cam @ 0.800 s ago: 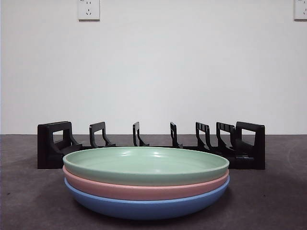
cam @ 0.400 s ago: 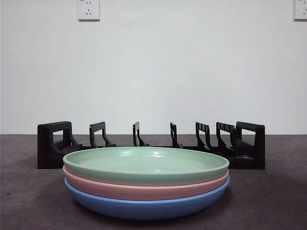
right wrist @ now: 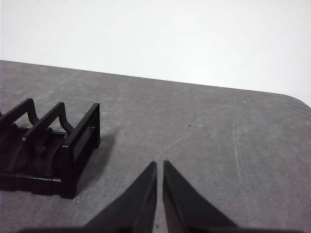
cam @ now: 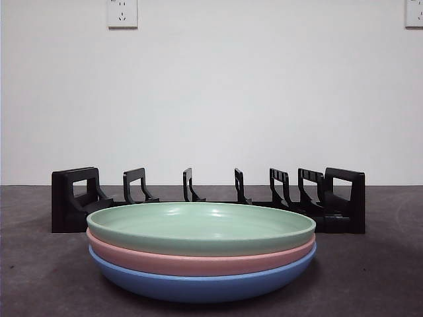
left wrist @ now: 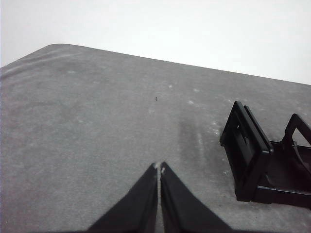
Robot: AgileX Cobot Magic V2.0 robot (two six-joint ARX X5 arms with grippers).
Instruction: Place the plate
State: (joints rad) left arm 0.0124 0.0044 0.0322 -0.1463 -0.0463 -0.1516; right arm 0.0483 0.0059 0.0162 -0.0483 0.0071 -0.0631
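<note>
Plates lay stacked at the lower centre of the front view: a green plate (cam: 201, 228) on a pink plate (cam: 198, 261) on a blue plate (cam: 198, 282), resting on the grey table (cam: 370, 277). Behind them a black rack (cam: 208, 198) stood with its slots unfilled. The left gripper (left wrist: 159, 167) and right gripper (right wrist: 160, 165) each hung over bare table beside a rack end, jaws closed together, holding nothing.
</note>
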